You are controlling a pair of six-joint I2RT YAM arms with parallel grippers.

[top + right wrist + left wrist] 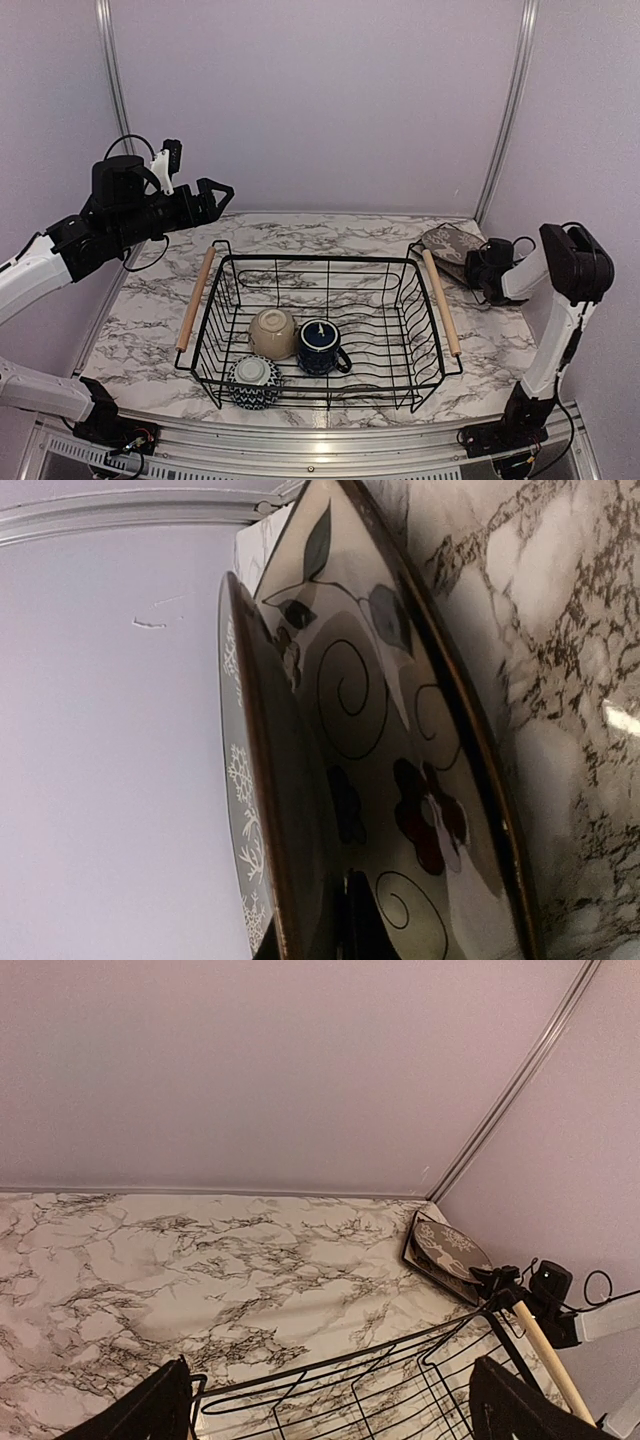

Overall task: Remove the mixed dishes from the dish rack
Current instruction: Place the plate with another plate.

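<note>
The black wire dish rack (320, 258) holds a beige bowl (272, 332), a dark blue mug (320, 346) and a small blue-and-white patterned bowl (253, 378). The round grey deer plate (452, 242) rests on the square cream floral plate (420, 780) at the back right, outside the rack. My right gripper (478, 268) is shut on the grey plate's near rim (240, 780), and one finger (361, 920) sits between the two plates. That rim is raised off the square plate. My left gripper (215, 195) is open and empty, high above the rack's back left corner.
The rack's wooden rod handles (196, 297) (441, 300) run along its sides. Both plates (450, 1245) lie close to the back right wall corner. The rack's back rim (350, 1360) shows between my left fingers (160, 1405).
</note>
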